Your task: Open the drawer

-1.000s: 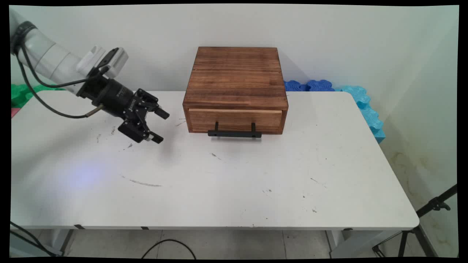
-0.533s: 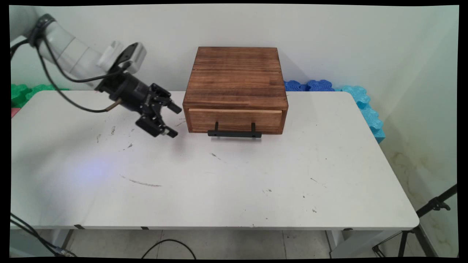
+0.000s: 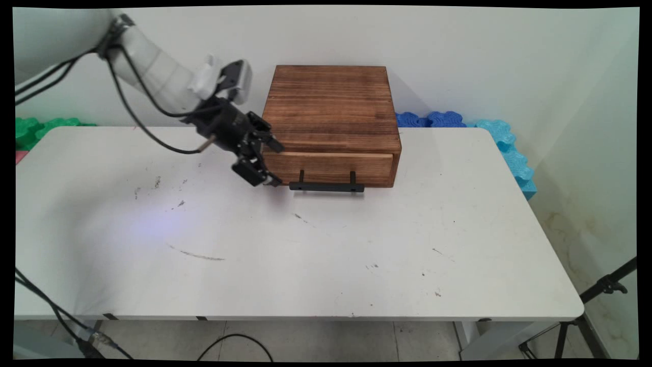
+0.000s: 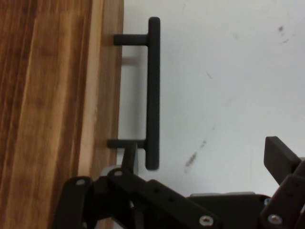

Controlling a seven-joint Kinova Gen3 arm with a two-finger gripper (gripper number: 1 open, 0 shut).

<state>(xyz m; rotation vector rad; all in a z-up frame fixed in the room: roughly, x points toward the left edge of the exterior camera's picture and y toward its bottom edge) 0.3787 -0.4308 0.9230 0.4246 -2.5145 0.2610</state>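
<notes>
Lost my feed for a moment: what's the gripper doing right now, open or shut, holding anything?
Gripper: open, holding nothing, at the left end of the wooden drawer box's black handle, not gripping it.

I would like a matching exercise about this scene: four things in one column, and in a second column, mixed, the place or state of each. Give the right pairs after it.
Things:
1. gripper
2. wooden box
3. black handle
4. blue foam mats

Places or states:
A. behind the table's far right corner, by the wall
B. fixed on the front of the drawer, on two short posts
C. open, at the left end of the drawer front, beside the handle
D. stands at the far side of the table, drawer shut

Pairs: 1-C, 2-D, 3-B, 4-A
</notes>
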